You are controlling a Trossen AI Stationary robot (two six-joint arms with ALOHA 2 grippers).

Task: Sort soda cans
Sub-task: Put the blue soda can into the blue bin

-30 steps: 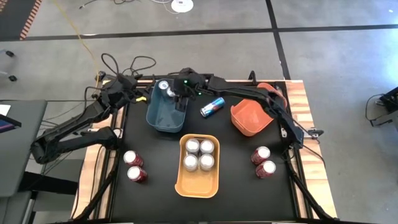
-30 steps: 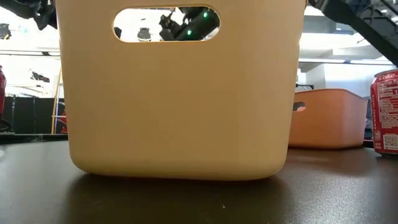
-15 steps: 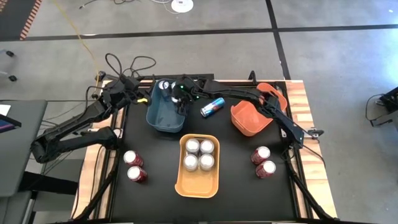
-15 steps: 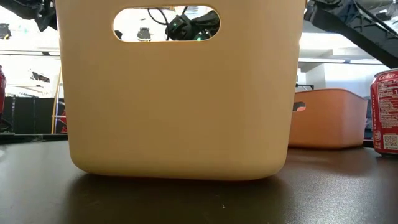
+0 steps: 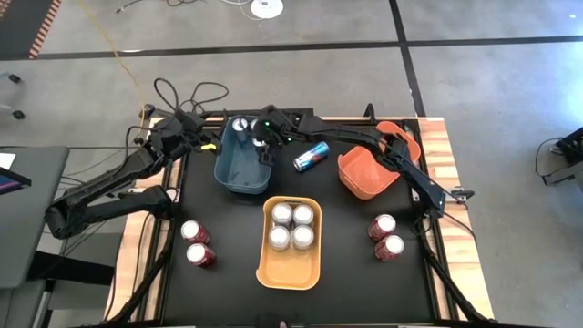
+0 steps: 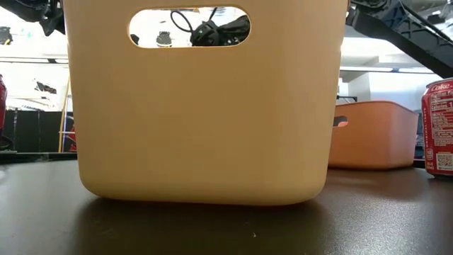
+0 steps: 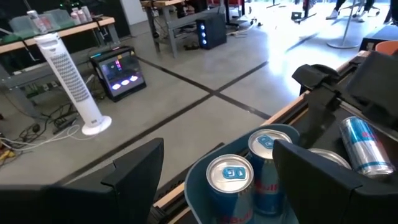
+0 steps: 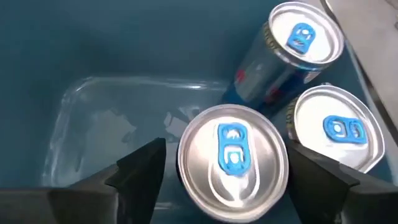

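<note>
The teal bin point(image 5: 239, 173) at the table's far middle holds three dark blue soda cans standing upright in its far right corner point(image 8: 231, 163) point(image 8: 303, 38) point(image 8: 336, 127). My right gripper point(image 5: 262, 146) reaches down into that corner and is open. Its fingers point(image 8: 140, 169) stand on either side of the nearest can, and I see no hold. Another blue can point(image 5: 311, 157) lies on its side on the table between the teal bin and the orange bin point(image 5: 366, 175). My left gripper point(image 7: 217, 171) waits open outside the bin's far left corner.
The yellow-orange bin point(image 5: 291, 244) at the near middle holds several silver cans. Two red cans point(image 5: 196, 244) stand at the near left and two more point(image 5: 385, 237) at the near right. In the low view the yellow-orange bin point(image 6: 205, 113) blocks most of the table.
My right gripper has sunk a little into the teal bin's far right corner. The left arm has kept still.
</note>
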